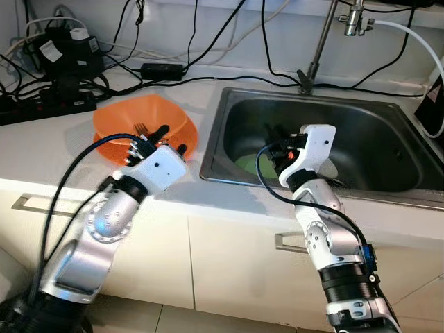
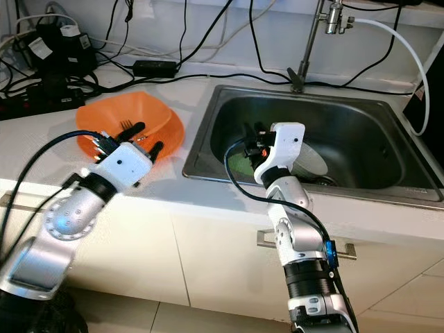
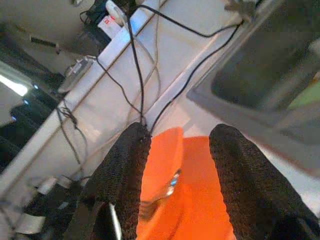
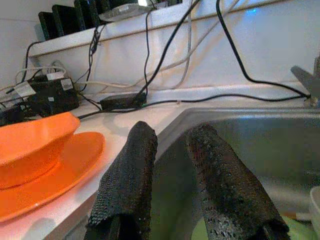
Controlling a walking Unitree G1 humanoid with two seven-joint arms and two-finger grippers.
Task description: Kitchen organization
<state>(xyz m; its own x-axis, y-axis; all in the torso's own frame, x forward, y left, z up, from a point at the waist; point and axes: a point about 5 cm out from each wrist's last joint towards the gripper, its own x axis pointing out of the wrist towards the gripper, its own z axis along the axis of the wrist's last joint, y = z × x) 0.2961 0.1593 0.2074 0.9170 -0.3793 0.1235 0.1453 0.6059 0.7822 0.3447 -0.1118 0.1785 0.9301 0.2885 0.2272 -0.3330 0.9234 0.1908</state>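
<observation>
An orange bowl (image 1: 156, 118) sits on an orange plate (image 4: 65, 165) on the white counter, left of the steel sink (image 1: 361, 132). A metal fork (image 3: 162, 195) lies inside the bowl. My left gripper (image 1: 173, 138) hovers open just above the bowl's near rim, and the fork shows between its fingers (image 3: 125, 170). My right gripper (image 1: 275, 133) reaches over the sink's left part, open and holding nothing, with its fingertips (image 4: 142, 135) near the sink's left wall. Below it in the sink lie a green plate (image 1: 248, 164) and a white dish (image 2: 311, 163).
Power strips, adapters and tangled black cables (image 1: 55, 69) crowd the counter's back left. The faucet (image 1: 316, 52) rises behind the sink with a white hose (image 1: 409, 31). A dark object (image 1: 431, 107) stands at the sink's right. Drawer handles (image 1: 31, 202) run along the cabinet front.
</observation>
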